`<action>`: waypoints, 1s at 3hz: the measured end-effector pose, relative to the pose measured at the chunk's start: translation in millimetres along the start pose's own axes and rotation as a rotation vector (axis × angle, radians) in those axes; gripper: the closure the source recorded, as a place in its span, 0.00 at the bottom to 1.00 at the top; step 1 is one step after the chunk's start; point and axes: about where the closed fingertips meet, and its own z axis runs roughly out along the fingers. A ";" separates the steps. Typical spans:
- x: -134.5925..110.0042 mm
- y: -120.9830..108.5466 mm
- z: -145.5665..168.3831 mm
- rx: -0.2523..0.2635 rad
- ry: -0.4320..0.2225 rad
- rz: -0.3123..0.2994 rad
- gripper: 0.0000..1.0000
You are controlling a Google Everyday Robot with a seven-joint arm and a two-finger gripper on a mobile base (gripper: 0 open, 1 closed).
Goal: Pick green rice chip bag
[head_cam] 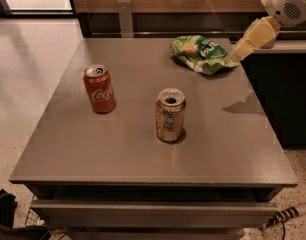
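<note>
The green rice chip bag (202, 53) lies crumpled on the far right part of the grey table (128, 149), light green with a darker band and a tan chip picture. My gripper (241, 50) comes in from the upper right on a white arm, with its cream-coloured tip just right of the bag's right edge and above the table. I cannot tell whether it touches the bag.
A red cola can (99, 88) stands upright at the left middle of the table. An opened orange-brown can (170, 115) stands near the centre. A dark counter (288, 84) borders the table's right side. A wooden wall panel runs behind.
</note>
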 end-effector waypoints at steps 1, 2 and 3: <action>-12.5 -23.8 38.0 0.026 -0.059 0.117 0.00; -22.8 -32.8 70.6 0.045 -0.105 0.226 0.00; -26.6 -38.0 96.5 0.050 -0.171 0.294 0.00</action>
